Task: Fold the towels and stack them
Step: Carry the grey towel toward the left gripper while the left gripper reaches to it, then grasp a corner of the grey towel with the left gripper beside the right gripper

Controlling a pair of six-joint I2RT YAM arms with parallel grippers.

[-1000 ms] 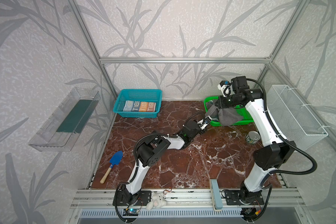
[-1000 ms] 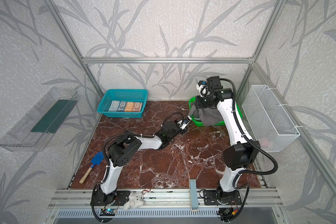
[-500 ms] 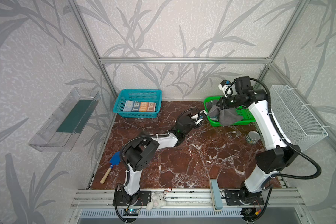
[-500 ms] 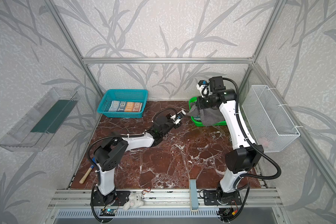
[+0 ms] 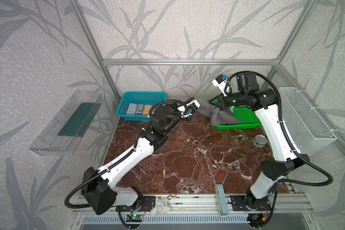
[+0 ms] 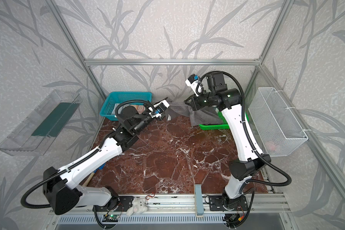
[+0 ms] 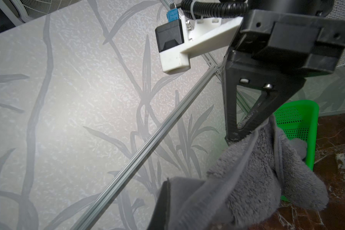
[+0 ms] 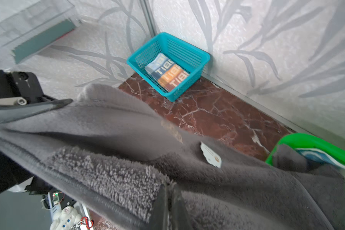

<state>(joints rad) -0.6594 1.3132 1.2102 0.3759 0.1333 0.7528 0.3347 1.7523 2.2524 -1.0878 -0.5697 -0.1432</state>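
Both left claw [image 5: 197, 104] and right claw [image 5: 212, 103] pinch the grey towel [image 5: 222, 117]; its tail's in the basket [image 5: 237, 126], so lifting might drag it or slip a corner.

Grey towel [image 5: 221, 116] aloft at green basket [image 5: 237, 126]; lettered towel [image 5: 136, 109] folded in teal basket [image 5: 141, 97].

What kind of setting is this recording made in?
Probably a lab test booth, not a home: two robot arms bolted to a metal rail, an aluminium frame holding leaf-patterned wall panels, and a marble-look tabletop.
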